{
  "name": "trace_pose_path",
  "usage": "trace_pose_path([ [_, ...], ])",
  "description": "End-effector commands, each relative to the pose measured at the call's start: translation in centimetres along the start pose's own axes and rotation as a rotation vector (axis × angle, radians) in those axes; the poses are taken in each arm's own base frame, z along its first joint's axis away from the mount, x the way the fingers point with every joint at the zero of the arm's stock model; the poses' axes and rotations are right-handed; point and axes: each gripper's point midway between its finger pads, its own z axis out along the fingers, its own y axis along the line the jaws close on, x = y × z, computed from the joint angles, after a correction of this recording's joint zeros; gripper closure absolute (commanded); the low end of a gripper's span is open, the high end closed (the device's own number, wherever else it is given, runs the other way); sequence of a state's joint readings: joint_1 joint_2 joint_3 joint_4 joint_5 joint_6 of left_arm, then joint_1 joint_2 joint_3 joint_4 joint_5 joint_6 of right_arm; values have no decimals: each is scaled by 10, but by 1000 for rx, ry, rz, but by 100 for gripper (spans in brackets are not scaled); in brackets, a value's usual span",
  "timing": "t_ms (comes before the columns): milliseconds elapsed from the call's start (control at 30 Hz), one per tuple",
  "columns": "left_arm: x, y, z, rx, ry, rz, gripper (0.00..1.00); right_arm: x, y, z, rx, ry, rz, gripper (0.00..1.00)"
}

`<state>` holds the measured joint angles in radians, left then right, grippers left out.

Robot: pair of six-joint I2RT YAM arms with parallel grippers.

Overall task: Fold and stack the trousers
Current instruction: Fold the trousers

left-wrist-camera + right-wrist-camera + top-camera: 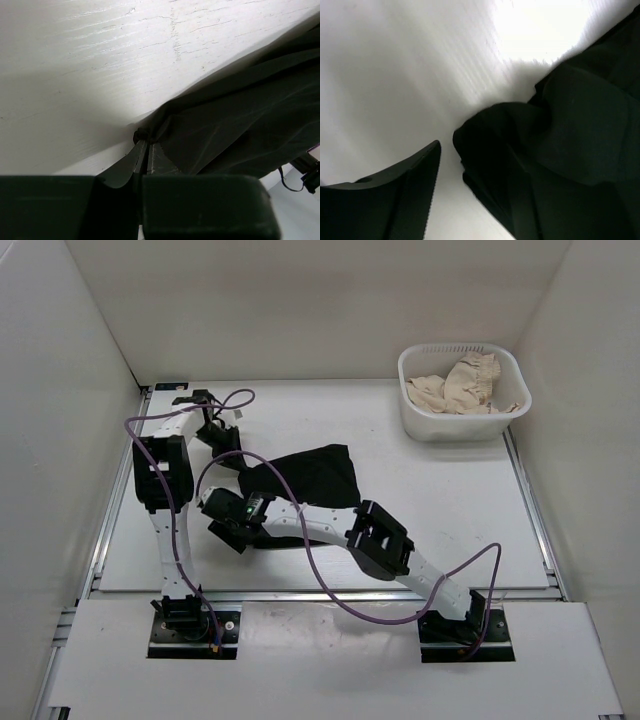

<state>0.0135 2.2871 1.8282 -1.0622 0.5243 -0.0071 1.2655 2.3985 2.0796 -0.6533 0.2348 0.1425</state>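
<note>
The black trousers (312,476) lie folded flat in a rough rectangle at the middle of the table. My left gripper (230,452) is at the trousers' far left edge. In the left wrist view it (144,145) is shut on a corner of the trousers (240,130), low over the table. My right arm reaches across to the trousers' near left side, with its gripper (224,522) there. In the right wrist view it (480,155) is open. One finger (405,195) shows apart from the trousers (555,165), and the other is hidden by the fabric.
A white basket (455,428) stands at the back right with a beige cloth (465,383) in it. White walls close in the table on the left, back and right. Purple cables (330,590) loop from both arms over the near side.
</note>
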Motion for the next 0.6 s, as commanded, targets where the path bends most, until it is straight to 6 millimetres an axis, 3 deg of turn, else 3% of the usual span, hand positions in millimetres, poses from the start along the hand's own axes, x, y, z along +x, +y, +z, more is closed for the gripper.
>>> trace_pose_path([
  [0, -14, -18, -15, 38, -54, 47, 86, -12, -7, 4, 61, -24, -2, 43],
  [33, -14, -18, -15, 38, -54, 47, 86, -6, -9, 9, 74, -5, -7, 45],
  [100, -17, -17, -16, 29, -62, 51, 86, 0, -9, 13, 86, 12, 14, 61],
  [167, -17, -14, -16, 9, -63, 50, 86, 2, -10, 12, 88, 21, 12, 83],
  [200, -21, -13, -19, -5, -75, 57, 86, -4, -10, 5, 85, 4, 24, 100],
  [333, -39, 4, -20, -102, -115, 72, 86, -17, -14, -28, 79, -33, 33, 100],
  [367, -41, 8, -17, -113, -112, 70, 86, -20, -14, -45, 62, -51, 37, 100],
  [433, -46, 12, -17, -135, -120, 72, 86, -17, -1, -58, -3, -65, 21, 100],
  [467, -49, 11, -19, -135, -128, 76, 86, -25, 1, -72, -33, -105, 16, 100],
  [500, -48, 13, -15, -135, -120, 72, 86, -11, 1, -69, -40, -72, 10, 100],
  [567, -48, 13, -15, -135, -120, 72, 86, -9, 4, -71, -59, -67, -5, 100],
])
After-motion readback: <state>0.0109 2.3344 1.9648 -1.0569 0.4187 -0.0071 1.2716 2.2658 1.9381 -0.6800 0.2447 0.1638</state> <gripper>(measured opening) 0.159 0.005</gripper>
